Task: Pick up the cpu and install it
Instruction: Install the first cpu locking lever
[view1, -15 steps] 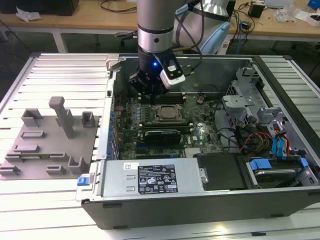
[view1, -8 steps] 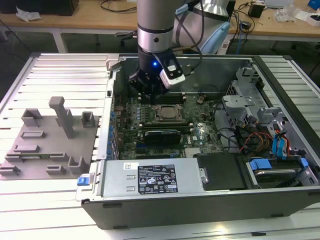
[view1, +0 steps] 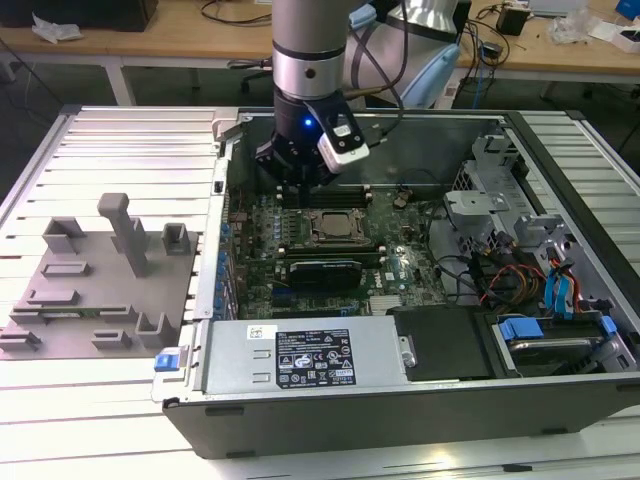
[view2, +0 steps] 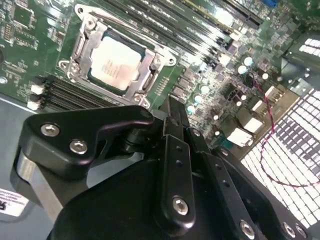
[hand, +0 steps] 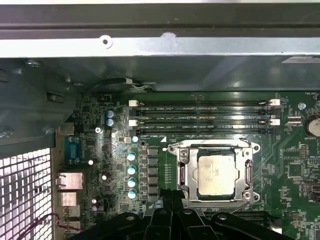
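**Arm upright, gripper pointed down and drawn shut**

In the exterior view, the silver-grey arm (view1: 310, 40) is seen entering from the top edge, with its last segment set nearly vertical. A black wrist section (view1: 300, 115) is carried beneath it. A small blue light (view1: 308, 123) is lit on the face of that section, and a white camera housing (view1: 343, 143) is mounted on the side toward the exterior view's right. The black gripper (view1: 290, 180) is directed straight down. In both wrist views its linkage arms (view2: 90, 132) are seen folded in toward the centre line. The fingers (view2: 172, 125) are brought together into one narrow tip.
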